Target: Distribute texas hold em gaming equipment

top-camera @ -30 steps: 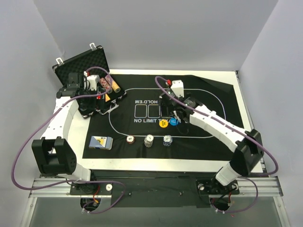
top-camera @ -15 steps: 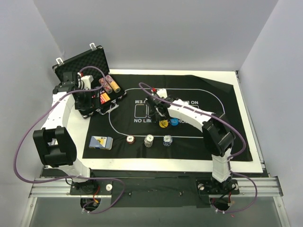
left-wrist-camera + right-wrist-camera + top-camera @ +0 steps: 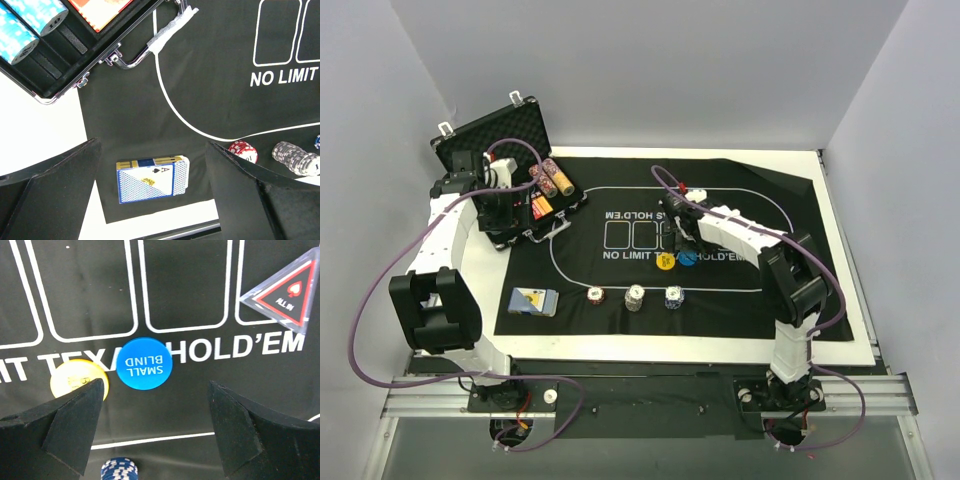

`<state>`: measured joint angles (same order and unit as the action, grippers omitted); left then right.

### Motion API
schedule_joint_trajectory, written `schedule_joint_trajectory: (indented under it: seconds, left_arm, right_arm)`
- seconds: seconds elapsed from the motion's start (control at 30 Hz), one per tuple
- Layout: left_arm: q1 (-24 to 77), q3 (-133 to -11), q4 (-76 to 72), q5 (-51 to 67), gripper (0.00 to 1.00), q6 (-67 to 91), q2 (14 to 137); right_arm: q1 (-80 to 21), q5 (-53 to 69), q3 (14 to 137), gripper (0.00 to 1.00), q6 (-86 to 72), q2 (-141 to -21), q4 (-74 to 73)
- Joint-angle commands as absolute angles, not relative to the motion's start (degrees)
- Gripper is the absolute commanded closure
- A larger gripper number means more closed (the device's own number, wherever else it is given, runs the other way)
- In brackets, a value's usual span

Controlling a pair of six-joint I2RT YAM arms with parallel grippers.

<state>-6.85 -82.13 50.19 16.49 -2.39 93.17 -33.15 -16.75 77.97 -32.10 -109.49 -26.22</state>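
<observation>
On the black felt mat (image 3: 770,290) lie a blue-backed card deck (image 3: 534,301) (image 3: 152,178), a red chip stack (image 3: 596,294) (image 3: 242,151), a grey-white stack (image 3: 635,297) (image 3: 296,157) and a blue stack (image 3: 673,297) (image 3: 119,470). A yellow button (image 3: 665,262) (image 3: 75,380) and a blue SMALL BLIND button (image 3: 687,260) (image 3: 144,363) sit side by side. My right gripper (image 3: 680,240) (image 3: 155,381) hovers open above the blue button, holding nothing. My left gripper (image 3: 505,218) (image 3: 152,142) hangs open and holds nothing, high over the case's front edge, with the deck far below between its fingers.
The open black case (image 3: 495,135) stands at the back left, with speckled chip rolls (image 3: 555,178) (image 3: 30,25) and an orange pack (image 3: 540,207) inside. Its handle (image 3: 135,57) juts onto the mat. A clear triangular ALL IN marker (image 3: 290,292) lies right of the buttons.
The left arm has shifted only slightly above the case and now holds still. The right arm folded its elbow in, its gripper swinging left and then back right above the buttons.
</observation>
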Motion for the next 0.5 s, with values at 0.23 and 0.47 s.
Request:
schedule_joint_trajectory:
  seconds: [0.23,0.47]
  left_arm:
    - [-7.03,-85.25,50.97,17.75,0.04,-2.64,92.99]
    - [-7.03,-86.75,51.68,17.58,0.04,-2.73,93.69]
  right_arm:
    - [-30.59,-12.92,74.88,0.28,-35.16,-111.97,-22.77]
    - [-30.59,-12.31,74.88,0.35,-35.07,-113.73,-21.88]
